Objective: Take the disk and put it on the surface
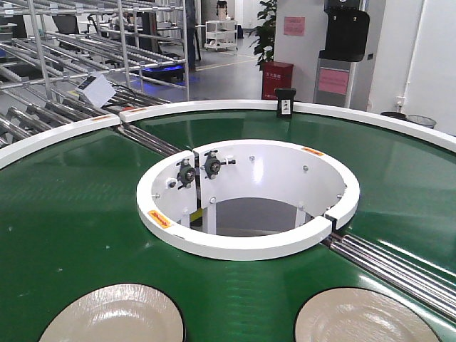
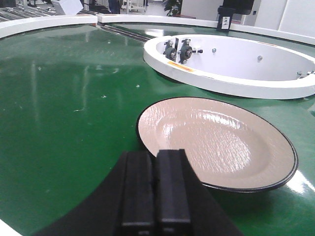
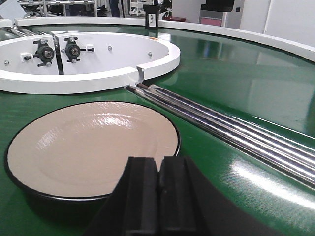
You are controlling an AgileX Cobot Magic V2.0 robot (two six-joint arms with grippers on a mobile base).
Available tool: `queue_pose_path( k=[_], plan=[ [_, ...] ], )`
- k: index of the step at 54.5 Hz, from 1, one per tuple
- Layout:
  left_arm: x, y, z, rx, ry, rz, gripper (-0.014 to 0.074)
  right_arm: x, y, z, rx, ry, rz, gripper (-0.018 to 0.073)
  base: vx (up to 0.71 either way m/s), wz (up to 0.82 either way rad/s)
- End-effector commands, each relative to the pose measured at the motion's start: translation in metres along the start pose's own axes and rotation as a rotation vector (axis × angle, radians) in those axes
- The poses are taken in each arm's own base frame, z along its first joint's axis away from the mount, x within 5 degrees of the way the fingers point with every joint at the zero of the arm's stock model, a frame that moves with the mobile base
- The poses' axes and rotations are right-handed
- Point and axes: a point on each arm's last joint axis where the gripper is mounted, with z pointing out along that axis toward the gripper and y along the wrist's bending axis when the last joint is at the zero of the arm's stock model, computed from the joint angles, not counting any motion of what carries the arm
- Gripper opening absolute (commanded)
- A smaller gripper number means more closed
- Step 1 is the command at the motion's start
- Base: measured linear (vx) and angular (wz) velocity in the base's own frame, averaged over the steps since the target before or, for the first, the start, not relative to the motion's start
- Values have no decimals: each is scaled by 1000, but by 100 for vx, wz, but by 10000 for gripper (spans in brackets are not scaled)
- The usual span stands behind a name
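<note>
One disk (image 2: 216, 140) is seen lying flat on the green conveyor belt (image 2: 64, 98) just ahead of the left gripper (image 2: 156, 164), and a second disk (image 3: 88, 145) just ahead of the right gripper (image 3: 160, 172), presumably presented there for pick-up. Both grippers are held clenched and empty, low towards the near rims, probably for an edge grasp. The table for placing is not shown

Left disk (image 1: 114, 315) & right disk (image 1: 365, 318) — cream, black-rimmed, glossy — lie flat on green belt (image 1: 71, 214).
</note>
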Motion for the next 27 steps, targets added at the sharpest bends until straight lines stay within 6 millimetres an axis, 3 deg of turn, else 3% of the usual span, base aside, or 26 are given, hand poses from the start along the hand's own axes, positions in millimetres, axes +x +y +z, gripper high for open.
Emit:
queue_pose_path(
  k=[1,27],
  plan=[
    [-16,-1,-3,4,-119,-4,-8,-6,0,-1,3,-87,-7,-8,0,0],
    [-19,-1,-4,4,-150,-7,-8,-6,0,-1,3,-89,-7,-8,0,0]
  ],
)
